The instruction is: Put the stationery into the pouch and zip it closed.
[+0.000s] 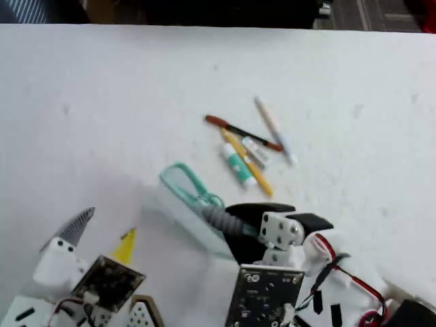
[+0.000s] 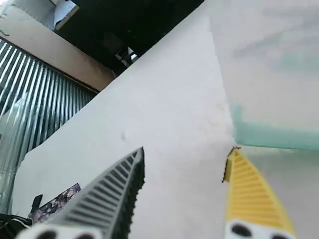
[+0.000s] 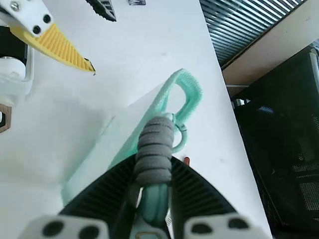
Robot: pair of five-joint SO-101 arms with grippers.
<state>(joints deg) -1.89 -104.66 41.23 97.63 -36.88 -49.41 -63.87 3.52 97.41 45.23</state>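
Clear pouch w/ mint trim + loop. Right gripper pinches it at the grey zip pull. Left gripper is spread wide at its 8 o'clock.

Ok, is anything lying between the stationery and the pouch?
Nothing visible does. Bare table separates the stationery from the pouch, which the right gripper grips at one end.

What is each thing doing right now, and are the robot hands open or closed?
left hand: open, empty, over the table.
right hand: shut on the pouch's end.
pouch: gripped at one end; zip can't be judged.
stationery: loose on the table, outside the pouch.
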